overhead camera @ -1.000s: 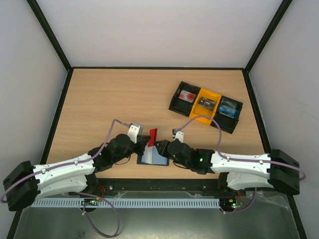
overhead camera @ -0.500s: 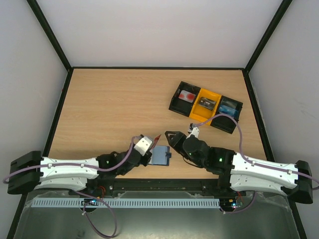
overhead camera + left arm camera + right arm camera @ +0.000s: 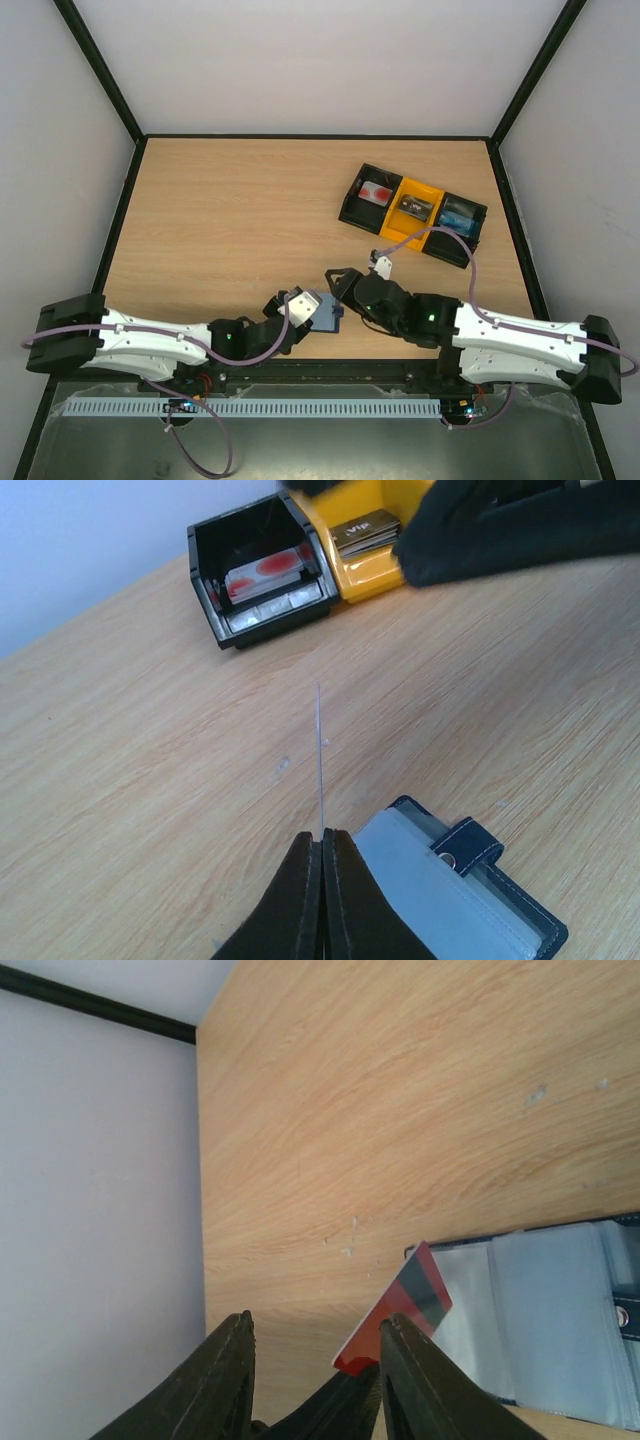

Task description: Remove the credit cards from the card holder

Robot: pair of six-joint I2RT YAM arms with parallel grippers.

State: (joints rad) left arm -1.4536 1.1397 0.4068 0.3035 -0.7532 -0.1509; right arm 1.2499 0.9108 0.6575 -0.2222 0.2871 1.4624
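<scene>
L pincer [image 3: 322, 842] clamped on card [image 3: 320, 750], held edge-on, long axis running up-frame twd tray [image 3: 262, 575]. Card looks clear of holder [image 3: 455, 895], which lies flat & unfolded at lower right, just beside my fingers. R pincer [image 3: 318, 1328] spread wide, nothing in it, near card. L has it, so prob. R takes it from L.

- Card [image 3: 320, 765]: stands on edge between the pressed-together fingers of the left hand [image 3: 322, 842], projecting ahead of them.
- Card holder [image 3: 445, 895]: flat on the tabletop [image 3: 130, 780], just right of the left hand.
- Tray [image 3: 245, 535]: on the tabletop, well ahead of the left hand, with cards in its compartments.
- Right hand [image 3: 318, 1322]: fingers spread apart; the card lies ahead between them, the card holder to the right.
</scene>
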